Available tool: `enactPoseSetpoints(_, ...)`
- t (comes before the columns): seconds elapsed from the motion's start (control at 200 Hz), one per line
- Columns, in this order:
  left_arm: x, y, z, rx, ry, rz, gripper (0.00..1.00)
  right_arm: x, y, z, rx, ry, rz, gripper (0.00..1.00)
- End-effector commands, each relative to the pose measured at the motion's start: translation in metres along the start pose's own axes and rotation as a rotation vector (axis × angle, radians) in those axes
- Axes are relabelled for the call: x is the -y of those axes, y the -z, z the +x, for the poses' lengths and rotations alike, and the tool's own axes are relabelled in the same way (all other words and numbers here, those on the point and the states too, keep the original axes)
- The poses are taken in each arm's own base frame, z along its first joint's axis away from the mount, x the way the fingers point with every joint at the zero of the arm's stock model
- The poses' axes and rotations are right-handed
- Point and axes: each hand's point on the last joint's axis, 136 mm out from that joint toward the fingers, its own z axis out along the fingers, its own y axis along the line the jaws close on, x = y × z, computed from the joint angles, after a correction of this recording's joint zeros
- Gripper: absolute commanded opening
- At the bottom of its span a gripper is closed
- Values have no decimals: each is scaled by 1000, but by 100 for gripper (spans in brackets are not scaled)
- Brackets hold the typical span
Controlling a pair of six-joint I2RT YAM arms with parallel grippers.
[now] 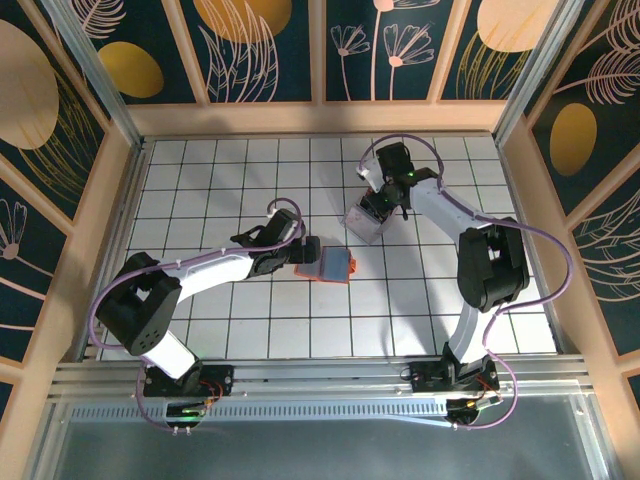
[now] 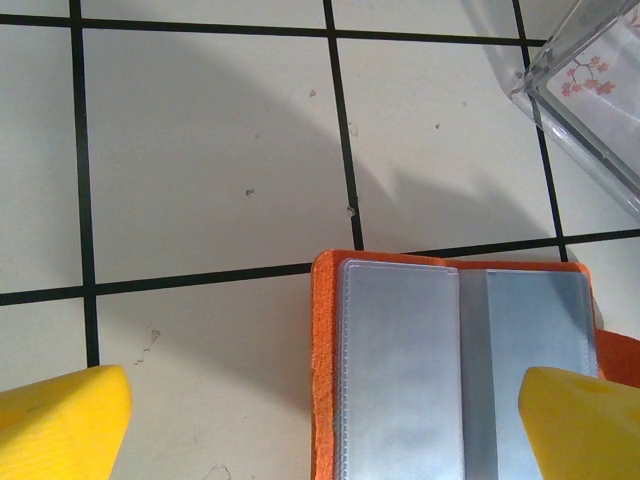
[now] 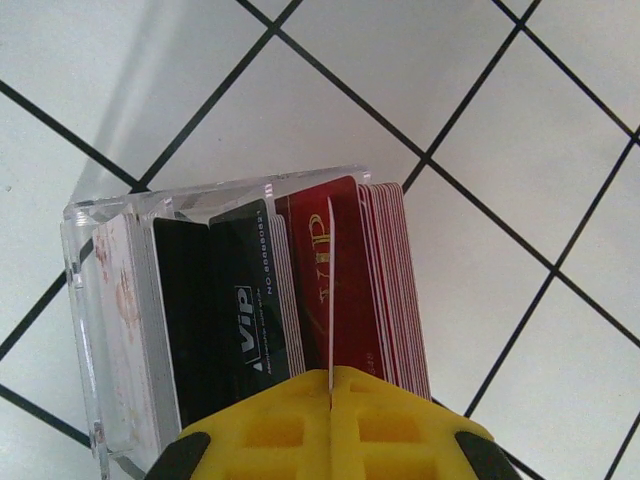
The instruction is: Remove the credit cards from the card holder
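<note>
The card holder (image 1: 337,267) lies open on the tiled floor, orange rim around blue-grey clear sleeves (image 2: 400,370). My left gripper (image 1: 303,250) hovers at its left end, open, with one yellow finger (image 2: 60,420) off the holder and the other (image 2: 585,425) over its right page. My right gripper (image 3: 330,375) is shut on a red card (image 3: 329,290), seen edge-on. That card stands among the red and black cards in a clear box (image 3: 110,300). In the top view the right gripper (image 1: 383,203) is over this box (image 1: 363,222).
A corner of the clear box (image 2: 590,90) shows at the upper right of the left wrist view, close to the holder. Wooden walls (image 1: 130,180) fence the tiled floor on three sides. Open tiles lie left of and in front of the holder.
</note>
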Motion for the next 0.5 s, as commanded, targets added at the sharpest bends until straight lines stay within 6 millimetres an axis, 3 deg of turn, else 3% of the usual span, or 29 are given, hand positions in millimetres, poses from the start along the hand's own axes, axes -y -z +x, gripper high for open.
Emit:
enactPoseSetpoints(0.0,-9,-3,4,-13,5,-31,99,0,-4,6,-35,8,-26,0)
enactPoseSetpoints(0.125,-10,-2,2,-8,7,-32,99,0,-12,10,-54,1,-29,0)
enactPoseSetpoints(0.245,-11,0,1,-1,10,-34,99,1,-16,10,-58,-9,-33,10)
enactPoseSetpoints(0.495,-16,6,-4,17,15,-47,99,5,2,-7,-7,-39,-32,22)
